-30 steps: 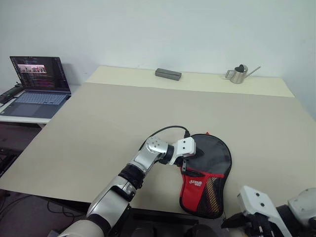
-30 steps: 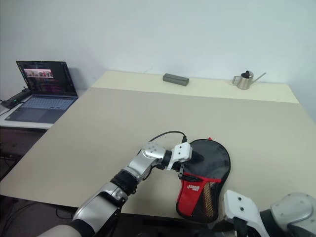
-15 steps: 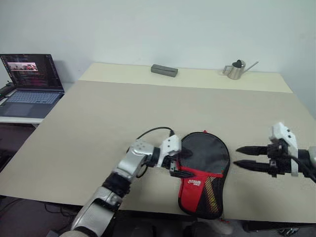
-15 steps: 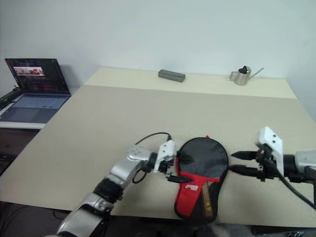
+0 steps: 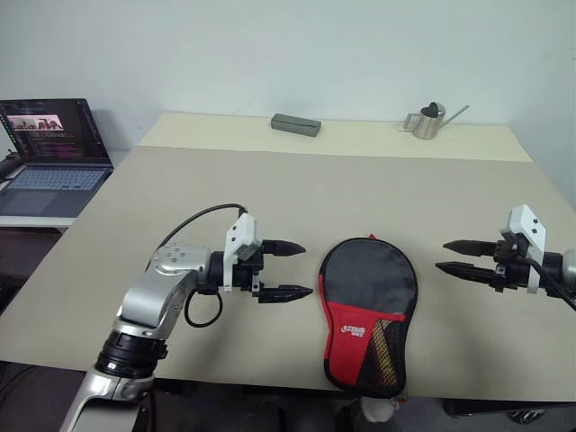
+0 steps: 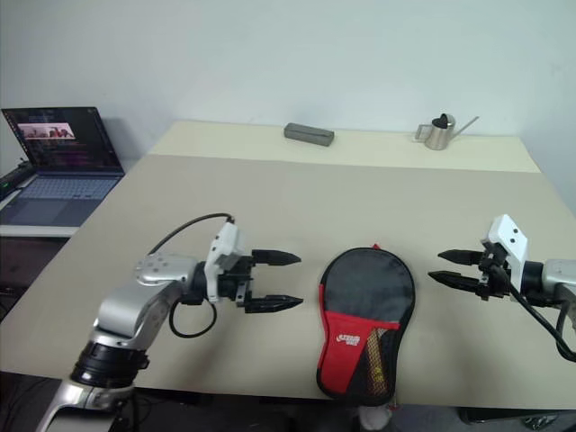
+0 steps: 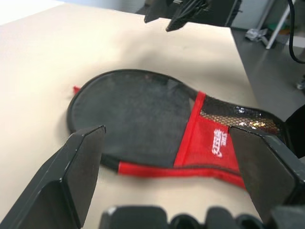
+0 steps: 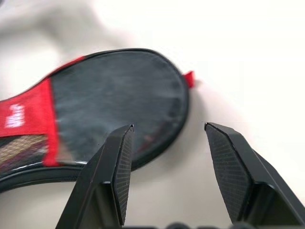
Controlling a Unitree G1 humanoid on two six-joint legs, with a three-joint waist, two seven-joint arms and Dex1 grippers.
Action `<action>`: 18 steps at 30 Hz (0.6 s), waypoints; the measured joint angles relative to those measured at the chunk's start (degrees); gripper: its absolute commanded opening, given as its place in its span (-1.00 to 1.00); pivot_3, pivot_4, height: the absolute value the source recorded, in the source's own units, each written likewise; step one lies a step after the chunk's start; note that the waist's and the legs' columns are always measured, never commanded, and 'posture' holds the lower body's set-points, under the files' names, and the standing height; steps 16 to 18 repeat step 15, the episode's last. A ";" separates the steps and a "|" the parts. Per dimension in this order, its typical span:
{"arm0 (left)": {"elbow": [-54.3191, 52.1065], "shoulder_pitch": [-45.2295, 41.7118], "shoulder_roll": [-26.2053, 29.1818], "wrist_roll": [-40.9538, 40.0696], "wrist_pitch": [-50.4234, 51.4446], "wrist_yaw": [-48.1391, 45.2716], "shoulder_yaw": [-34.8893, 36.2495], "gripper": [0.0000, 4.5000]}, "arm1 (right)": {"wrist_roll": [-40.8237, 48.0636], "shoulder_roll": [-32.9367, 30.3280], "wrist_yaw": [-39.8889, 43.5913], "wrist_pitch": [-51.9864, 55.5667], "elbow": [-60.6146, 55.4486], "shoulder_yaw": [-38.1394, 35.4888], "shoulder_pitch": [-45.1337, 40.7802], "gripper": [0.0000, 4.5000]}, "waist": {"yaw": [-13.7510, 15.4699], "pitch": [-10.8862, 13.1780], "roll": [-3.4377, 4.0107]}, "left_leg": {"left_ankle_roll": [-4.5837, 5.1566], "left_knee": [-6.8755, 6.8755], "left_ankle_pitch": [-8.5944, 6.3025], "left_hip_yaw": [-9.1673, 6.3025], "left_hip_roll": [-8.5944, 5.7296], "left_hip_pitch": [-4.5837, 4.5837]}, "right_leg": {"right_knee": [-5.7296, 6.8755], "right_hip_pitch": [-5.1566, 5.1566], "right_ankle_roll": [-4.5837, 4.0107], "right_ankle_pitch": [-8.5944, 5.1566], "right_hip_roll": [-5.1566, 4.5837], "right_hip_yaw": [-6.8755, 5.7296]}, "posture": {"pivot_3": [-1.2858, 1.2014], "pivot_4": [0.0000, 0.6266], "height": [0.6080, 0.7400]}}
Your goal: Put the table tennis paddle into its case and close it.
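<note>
The case (image 5: 368,310): laid flat at the table's (image 5: 297,189) near edge, between both grippers. Judged light, soft-sided and floppy; best taken at the stiffer seamed rim or the red tab. Left gripper (image 5: 286,270): spread wide, nothing held, just beside it. Right gripper (image 5: 457,257): parted, empty, apart.
</note>
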 measured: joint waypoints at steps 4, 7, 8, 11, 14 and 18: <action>-1.95 1.56 0.95 0.01 -0.20 3.40 1.46 1.00 | -0.58 0.56 1.01 -0.59 4.84 0.19 -4.15 0.16 | 0.01 0.05 0.06 | 0.00 -0.02 0.00 0.00 0.00 -0.01 | 0.00 -0.01 -0.01 0.00 -0.02 0.00 | 0.03 -0.52 1.00; -2.60 1.60 0.89 0.14 -0.19 6.35 2.04 1.00 | -1.49 0.55 1.93 -0.80 8.85 0.20 -7.76 0.16 | 0.02 0.07 0.09 | 0.00 -0.01 0.00 0.02 -0.01 -0.02 | 0.01 -0.04 -0.01 0.01 -0.04 0.01 | 0.03 -0.52 1.00; -2.74 1.61 0.90 0.14 -0.20 6.99 2.10 1.00 | -1.86 0.56 2.05 -0.89 9.09 0.20 -8.29 0.16 | 0.04 0.07 0.09 | 0.00 -0.01 0.00 0.02 0.00 -0.02 | 0.01 -0.04 -0.01 0.01 -0.04 0.01 | 0.03 -0.52 1.00; -2.74 1.68 0.97 0.16 -0.35 8.12 2.05 1.00 | -2.02 1.11 2.07 -1.07 9.33 0.22 -9.45 0.16 | 0.03 0.08 0.11 | 0.00 -0.02 0.00 0.03 0.00 -0.04 | 0.01 -0.05 -0.01 0.01 -0.04 0.01 | 0.03 -0.52 1.00; -2.59 1.77 0.98 0.50 -1.26 8.33 1.89 1.00 | -1.80 1.53 1.14 0.27 6.75 -0.02 -8.51 0.16 | 0.05 0.09 0.13 | 0.00 -0.03 0.00 0.04 0.00 -0.05 | 0.02 -0.08 -0.01 0.00 -0.05 0.02 | 0.03 -0.52 1.00; -2.33 1.85 1.02 0.87 -1.88 8.27 1.80 1.00 | -1.42 1.51 1.01 1.39 4.39 -0.10 -7.10 0.16 | 0.09 0.09 0.13 | 0.00 -0.04 0.00 0.03 0.00 -0.07 | 0.02 -0.10 -0.01 0.00 -0.05 0.01 | 0.03 -0.52 1.00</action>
